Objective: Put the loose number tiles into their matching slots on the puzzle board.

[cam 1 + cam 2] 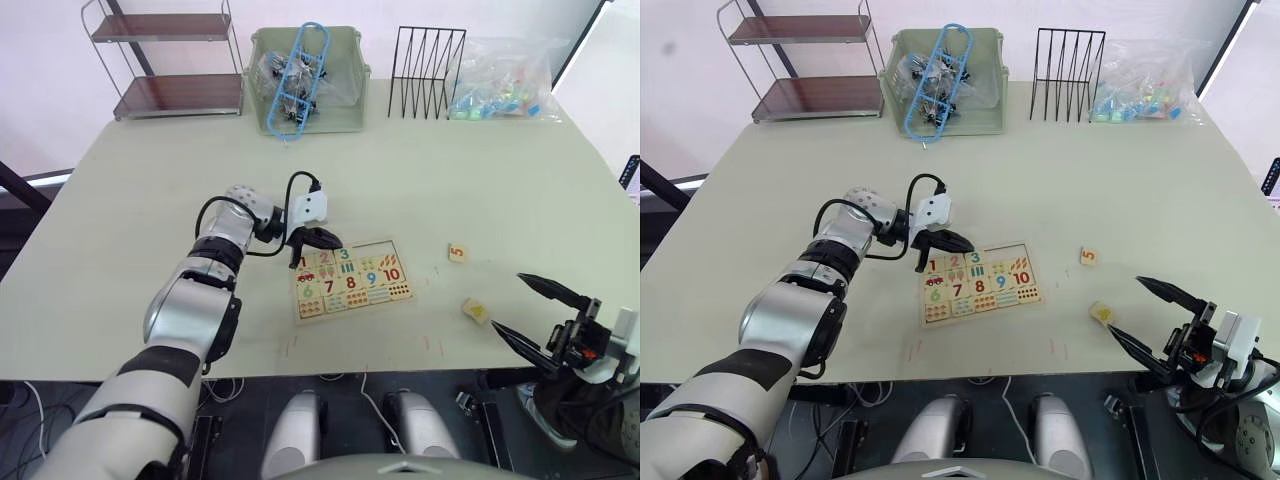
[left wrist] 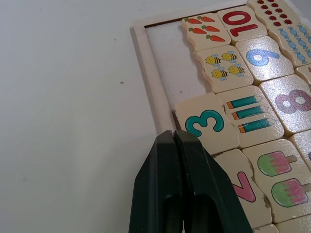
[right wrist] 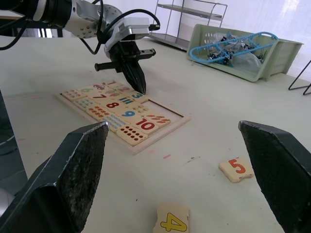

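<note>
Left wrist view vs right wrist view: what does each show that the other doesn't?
Left wrist alone: the two empty slots close up, beside the 3 tile, past the shut left gripper. Right wrist alone: loose 4 tile and 5 tile on the table, the green bin, and the open right gripper. Both: the board and the left gripper at its top edge.

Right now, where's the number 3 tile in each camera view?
Left eye: 3 tile near centre.
Right eye: 3 tile near centre.
Left wrist: 3 tile just past the left gripper.
Right wrist: 3 tile beneath that gripper's tip.
Landmark: the shut left gripper beside it.
</note>
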